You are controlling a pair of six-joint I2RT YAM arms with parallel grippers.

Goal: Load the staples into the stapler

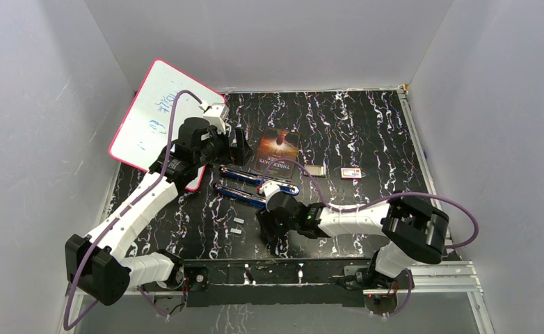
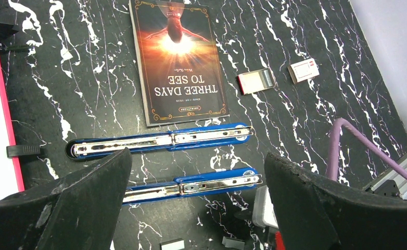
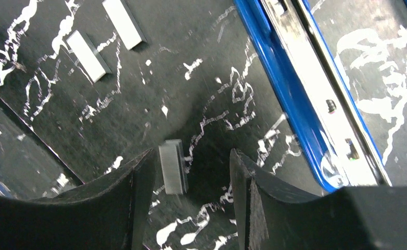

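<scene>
Two blue staplers lie opened flat side by side, the far one (image 2: 160,141) and the near one (image 2: 191,185), their metal channels facing up. In the top view the same staplers (image 1: 252,184) sit mid-table. My left gripper (image 2: 197,159) hangs wide open above them, holding nothing. One grey strip of staples (image 3: 173,166) lies on the table between the fingers of my right gripper (image 3: 192,156), close to its left finger and apart from its right finger; the jaws stand open. Two more staple strips (image 3: 87,54) (image 3: 123,23) lie farther off. The near stapler's blue edge (image 3: 295,99) runs along the right.
A book (image 1: 277,149) lies behind the staplers. A small red-and-white box (image 1: 351,172) and an open tray (image 1: 314,170) sit to its right. A pink-rimmed whiteboard (image 1: 158,111) leans at the back left. White walls enclose the table.
</scene>
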